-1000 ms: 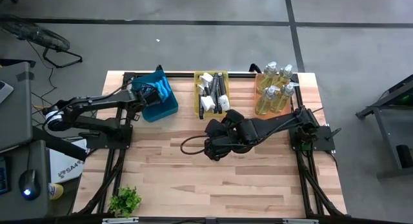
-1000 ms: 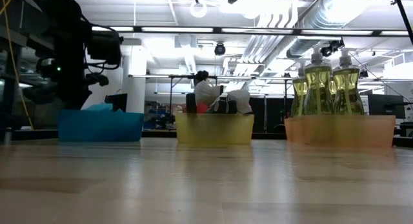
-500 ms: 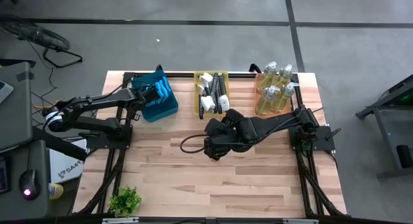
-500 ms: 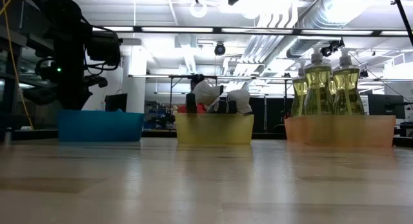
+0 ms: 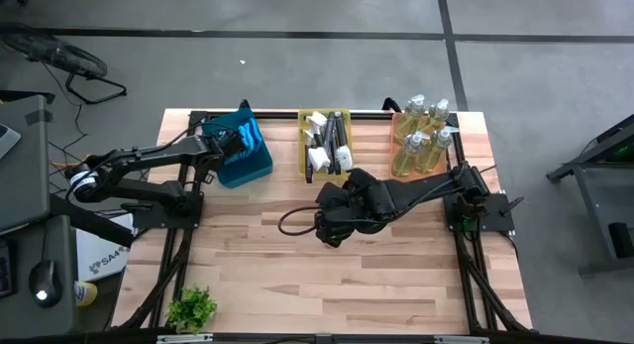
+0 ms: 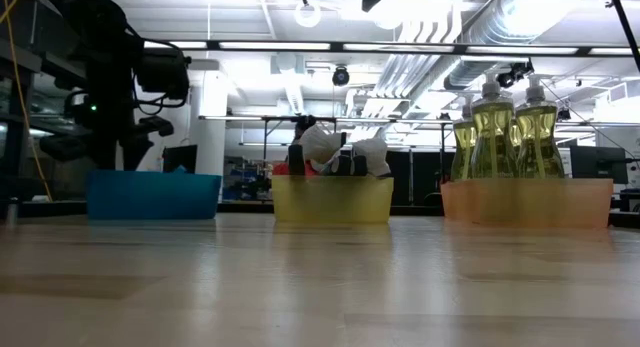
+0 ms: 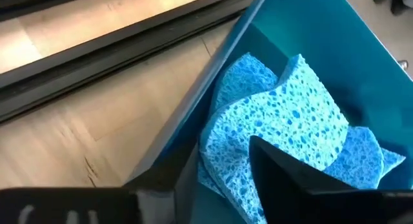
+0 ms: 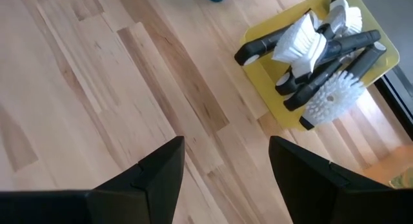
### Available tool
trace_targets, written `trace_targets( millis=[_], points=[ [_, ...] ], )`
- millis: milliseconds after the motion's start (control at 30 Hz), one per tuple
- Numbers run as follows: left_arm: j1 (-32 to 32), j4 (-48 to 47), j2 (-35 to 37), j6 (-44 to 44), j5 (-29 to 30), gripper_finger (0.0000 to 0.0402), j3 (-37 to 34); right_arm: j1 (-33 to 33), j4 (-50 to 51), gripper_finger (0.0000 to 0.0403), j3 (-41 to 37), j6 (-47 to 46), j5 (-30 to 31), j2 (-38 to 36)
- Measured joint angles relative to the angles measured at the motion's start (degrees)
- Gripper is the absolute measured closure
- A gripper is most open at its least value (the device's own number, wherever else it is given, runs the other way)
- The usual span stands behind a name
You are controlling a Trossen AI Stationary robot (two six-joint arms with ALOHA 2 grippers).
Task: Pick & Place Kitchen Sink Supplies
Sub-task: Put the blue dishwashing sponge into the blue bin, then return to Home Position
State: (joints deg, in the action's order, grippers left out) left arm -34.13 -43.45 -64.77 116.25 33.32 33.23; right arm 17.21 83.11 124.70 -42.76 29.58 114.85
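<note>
Several blue wavy-edged sponges [image 7: 284, 114] lie piled in a blue bin [image 5: 250, 158] at the far left of the table. My left gripper [image 7: 193, 172] stands open at that bin's left wall [image 7: 213, 75], one finger [image 7: 290, 179] over the sponges. Black-handled dish brushes [image 8: 316, 50] lie in a yellow bin [image 5: 325, 144]. Clear bottles of yellow-green liquid [image 5: 421, 136] stand in an orange bin [image 6: 525, 202]. My right gripper [image 8: 226, 185] hangs open over bare wood just near of the yellow bin, holding nothing. My left gripper has one finger [image 7: 290, 179] right over the top sponge's edge [image 7: 258, 130], slanting down into the bin. Whether that finger touches the sponge I cannot tell. The sponge lies on the others in the bin.
A small green plant [image 5: 191, 309] stands at the near left corner. The three bins line the table's far edge. Bare wood [image 5: 337, 280] fills the middle and near part. My right arm [image 5: 416, 193] reaches in from the right.
In the low view a blue sponge stuck up above the blue bin's rim a second ago; now it lies below the rim, inside the bin. My left gripper has stayed at the bin and has turned a little.
</note>
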Motion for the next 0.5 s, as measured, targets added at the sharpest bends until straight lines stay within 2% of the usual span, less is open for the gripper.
trace_targets(
  millis=[267, 500],
  points=[
    [0.0, 0.2, 0.0, -5.1, -3.5, 0.0216, 0.0, 0.0, 2.2, 0.0183, 0.0, -0.9, -0.1, 0.0],
    [0.0, -0.1, 1.8, -13.1, -5.6, 0.0200, 0.6, 0.3, 3.8, 0.0183, 0.0, -2.2, -0.6, -0.2]
  ],
)
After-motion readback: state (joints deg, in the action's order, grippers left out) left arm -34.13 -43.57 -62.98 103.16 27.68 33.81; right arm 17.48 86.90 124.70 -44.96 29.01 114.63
